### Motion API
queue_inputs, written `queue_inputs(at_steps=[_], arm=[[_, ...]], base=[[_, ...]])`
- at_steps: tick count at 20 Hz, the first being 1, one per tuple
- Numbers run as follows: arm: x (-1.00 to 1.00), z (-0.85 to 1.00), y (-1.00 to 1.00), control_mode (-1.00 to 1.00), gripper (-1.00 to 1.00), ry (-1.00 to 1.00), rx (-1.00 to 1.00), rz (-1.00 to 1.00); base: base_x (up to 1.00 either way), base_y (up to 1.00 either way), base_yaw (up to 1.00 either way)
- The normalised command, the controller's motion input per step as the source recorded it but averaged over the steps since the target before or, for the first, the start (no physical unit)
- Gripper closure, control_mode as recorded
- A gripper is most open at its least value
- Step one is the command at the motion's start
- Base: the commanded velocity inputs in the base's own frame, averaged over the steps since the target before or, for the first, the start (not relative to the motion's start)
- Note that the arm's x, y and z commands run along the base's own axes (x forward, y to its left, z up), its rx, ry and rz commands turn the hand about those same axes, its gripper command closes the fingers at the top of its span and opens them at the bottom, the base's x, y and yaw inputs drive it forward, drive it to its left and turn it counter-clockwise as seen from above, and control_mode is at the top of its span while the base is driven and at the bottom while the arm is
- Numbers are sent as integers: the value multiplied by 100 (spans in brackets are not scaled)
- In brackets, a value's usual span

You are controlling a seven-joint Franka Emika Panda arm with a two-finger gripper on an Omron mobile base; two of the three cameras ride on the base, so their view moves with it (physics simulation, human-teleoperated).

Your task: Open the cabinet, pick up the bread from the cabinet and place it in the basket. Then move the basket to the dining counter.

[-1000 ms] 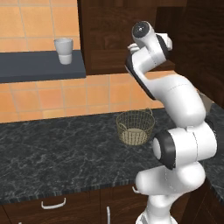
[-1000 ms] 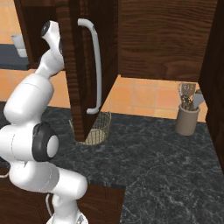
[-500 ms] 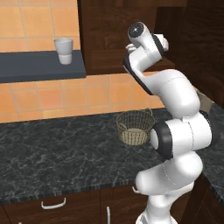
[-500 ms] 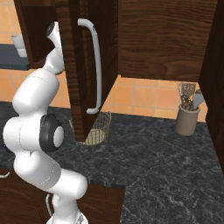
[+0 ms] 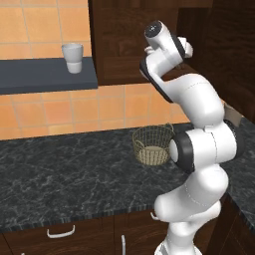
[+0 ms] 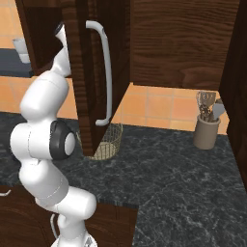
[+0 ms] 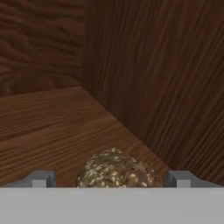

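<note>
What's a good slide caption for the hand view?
Open gripper straddles the bread on the cabinet floor.

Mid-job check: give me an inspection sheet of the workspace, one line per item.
Surface: black marbled counter, orange tiled wall behind.
Job's things: cabinet door swung open, silver bar handle; bread on the wooden cabinet floor near its corner; wire basket upright on the counter, nothing seen inside.
Clutter: white cup on the dark shelf; utensil crock by the wall.
Grippers: gripper open, fingertips either side of the bread, not closed on it.
Cables: nothing seen.
Surroundings: low cabinets with curved handles below the counter.
</note>
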Motion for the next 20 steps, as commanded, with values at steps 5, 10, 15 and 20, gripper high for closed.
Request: queue_inputs(at_steps=[5, 10, 15, 20], arm=[[0, -7, -1, -100, -100, -5, 4, -17], [0, -22, 0, -100, -100, -8, 5, -19], [0, -25, -12, -100, -100, -9, 18, -16], [0, -43, -7, -100, -100, -7, 16, -3]], base=[[0, 0, 0], [0, 0, 0], [0, 0, 0], [0, 0, 0]])
